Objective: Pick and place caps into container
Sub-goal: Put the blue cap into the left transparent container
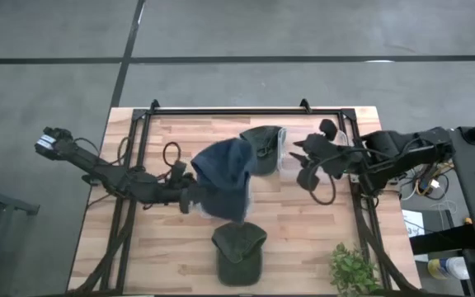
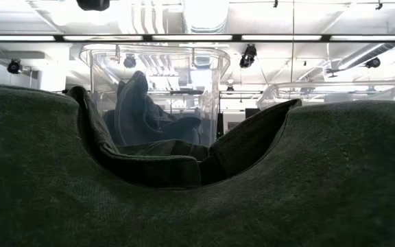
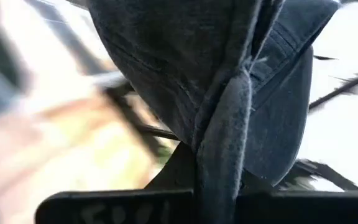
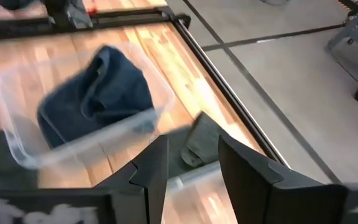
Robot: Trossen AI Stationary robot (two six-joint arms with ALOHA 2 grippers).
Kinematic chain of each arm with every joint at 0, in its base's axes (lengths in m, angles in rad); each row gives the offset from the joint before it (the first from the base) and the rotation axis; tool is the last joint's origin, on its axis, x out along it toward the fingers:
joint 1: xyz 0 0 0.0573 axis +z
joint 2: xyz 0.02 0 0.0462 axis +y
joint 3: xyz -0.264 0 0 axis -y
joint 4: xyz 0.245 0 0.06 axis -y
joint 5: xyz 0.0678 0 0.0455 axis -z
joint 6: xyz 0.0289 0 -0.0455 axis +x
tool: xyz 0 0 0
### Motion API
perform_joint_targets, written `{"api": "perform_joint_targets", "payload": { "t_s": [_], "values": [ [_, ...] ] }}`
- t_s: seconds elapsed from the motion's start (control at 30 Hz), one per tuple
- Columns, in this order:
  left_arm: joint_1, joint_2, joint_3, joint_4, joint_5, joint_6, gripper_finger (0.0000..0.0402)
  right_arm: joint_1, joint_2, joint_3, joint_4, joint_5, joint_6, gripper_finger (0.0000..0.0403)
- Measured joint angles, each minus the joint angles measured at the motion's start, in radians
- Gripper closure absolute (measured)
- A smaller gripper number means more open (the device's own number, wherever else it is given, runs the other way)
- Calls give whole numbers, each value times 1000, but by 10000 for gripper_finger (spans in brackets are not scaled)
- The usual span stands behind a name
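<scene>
While a slate-blue cap [image 1: 223,172] is pinched by the left gripper [image 1: 190,196] and held over the clear container [image 4: 17,146], the right gripper [image 4: 192,163] is kept with fingers parted just beside it. One olive cap [image 1: 262,142] is seen against the container, another olive cap [image 1: 238,250] near the table [image 1: 303,247] edge.

No readable text anywhere, pale marks on the left hand [image 3: 216,202] mount smeared beyond reading, same on the right hand [image 4: 191,168] mount, no labels, brands or numbers legible
</scene>
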Motion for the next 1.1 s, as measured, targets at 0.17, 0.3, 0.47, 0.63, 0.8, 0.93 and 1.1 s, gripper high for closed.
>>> {"api": "perform_joint_targets", "payload": {
  "t_s": [0.17,0.3,0.47,0.63,0.8,0.93,1.1],
  "values": [
    [-3,20,-14,325,217,185,397,0,-78,-85,-23,-1,7,274],
    [-5,41,-14,530,278,302,397,0,-145,-169,2,-3,35,275],
    [-3,55,-9,307,27,98,397,0,-217,-271,57,-4,74,269],
    [-3,75,32,-147,-183,-311,397,0,-260,-340,113,-8,73,266],
    [12,138,127,-410,-246,-529,397,0,-276,-368,122,-27,72,273],
    [49,221,281,-682,-188,-633,397,0,-276,-373,121,-30,64,279],
    [91,336,520,-1124,-81,-741,397,0,-277,-373,121,-30,41,278]
  ]
}}
